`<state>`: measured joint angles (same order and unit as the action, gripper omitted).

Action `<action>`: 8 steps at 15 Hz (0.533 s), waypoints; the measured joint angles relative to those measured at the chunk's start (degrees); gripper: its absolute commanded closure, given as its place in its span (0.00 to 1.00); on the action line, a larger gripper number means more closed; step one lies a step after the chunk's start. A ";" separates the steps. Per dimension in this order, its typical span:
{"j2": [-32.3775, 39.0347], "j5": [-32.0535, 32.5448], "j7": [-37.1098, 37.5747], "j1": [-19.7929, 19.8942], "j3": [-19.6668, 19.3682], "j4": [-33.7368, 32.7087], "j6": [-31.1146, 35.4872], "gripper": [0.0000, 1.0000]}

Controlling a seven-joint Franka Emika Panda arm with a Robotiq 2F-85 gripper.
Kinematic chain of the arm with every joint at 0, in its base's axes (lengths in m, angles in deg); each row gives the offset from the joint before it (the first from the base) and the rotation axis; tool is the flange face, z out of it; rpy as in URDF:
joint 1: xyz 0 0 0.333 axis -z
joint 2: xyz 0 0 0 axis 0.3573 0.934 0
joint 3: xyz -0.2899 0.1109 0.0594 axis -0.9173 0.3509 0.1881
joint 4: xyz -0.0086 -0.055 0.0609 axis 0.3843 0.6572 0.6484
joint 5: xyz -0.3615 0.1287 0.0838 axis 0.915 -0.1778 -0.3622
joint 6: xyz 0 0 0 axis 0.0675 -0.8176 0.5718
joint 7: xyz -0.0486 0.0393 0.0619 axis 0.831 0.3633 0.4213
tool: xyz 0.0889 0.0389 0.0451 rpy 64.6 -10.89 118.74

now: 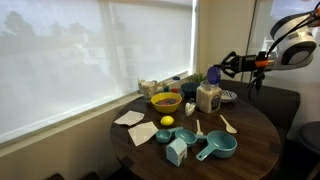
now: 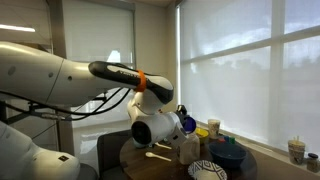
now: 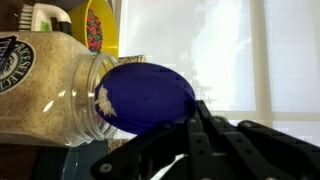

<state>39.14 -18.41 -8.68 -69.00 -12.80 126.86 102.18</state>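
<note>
Wrist view: the gripper (image 3: 195, 118) looks clamped on a blue lid (image 3: 150, 95) at the mouth of a grain jar (image 3: 50, 90). I'd judge the lid light, stiff and slick, best pinched across its rim. In an exterior view, the lid hangs just over the jar, which stands on the table (image 1: 250, 135) near a yellow bowl (image 1: 165, 101).

A round, dark wooden worktop (image 1: 255, 135) is carrying a spread of kitchen things. A jar (image 1: 208, 98) of grain is standing towards the back, with a yellow bowl (image 1: 165, 101) beside it. A lemon (image 1: 167, 121) is sitting near some paper napkins (image 1: 130, 118), while blue measuring cups (image 1: 216, 148) and a wooden spoon (image 1: 228, 124) are lying nearer the front.
</note>
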 measured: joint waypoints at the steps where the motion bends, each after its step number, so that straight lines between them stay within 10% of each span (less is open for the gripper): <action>1: -0.02 -0.33 0.15 -0.05 -0.01 -0.01 -0.16 0.99; 8: -0.09 -1.73 0.50 -0.08 -0.49 0.40 -2.13 0.99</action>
<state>39.05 -20.14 -8.19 -69.08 -13.29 127.26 100.05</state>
